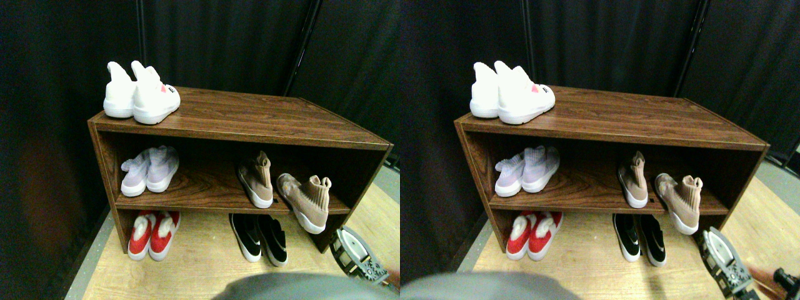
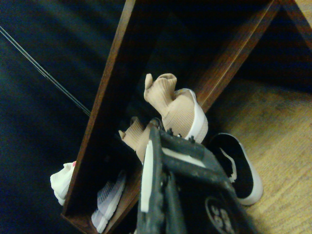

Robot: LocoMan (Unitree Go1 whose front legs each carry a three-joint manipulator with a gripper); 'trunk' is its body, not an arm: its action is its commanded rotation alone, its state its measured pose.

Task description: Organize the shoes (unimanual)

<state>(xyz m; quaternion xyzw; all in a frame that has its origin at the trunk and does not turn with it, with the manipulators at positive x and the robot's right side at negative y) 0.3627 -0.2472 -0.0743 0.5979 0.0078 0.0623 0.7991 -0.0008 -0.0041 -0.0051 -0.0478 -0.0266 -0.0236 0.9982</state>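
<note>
A dark wooden shoe rack (image 1: 250, 119) stood on a pale wood floor (image 1: 200, 262) before a black curtain (image 1: 219, 37), and every pair was placed in relation to it. On the rack's top board, at its left end, sat a pair of white high-top shoes (image 1: 140, 94). On the middle shelf, a pale lilac pair (image 1: 150, 170) rested at the left. A tan knit shoe (image 1: 256, 179) stood toward the right, and its mate (image 1: 306, 200) lay askew at the shelf's right front edge, its heel overhanging the board. Under the shelf, on the floor, a red pair (image 1: 153, 234) sat at the left and a black slip-on pair (image 1: 259, 237) with white soles sat at the centre. The right end effector (image 1: 357, 255) was low by the rack's right front corner, just below the overhanging tan shoe and touching nothing visible. Whether it was released or clenched could not be told from either view.
</note>
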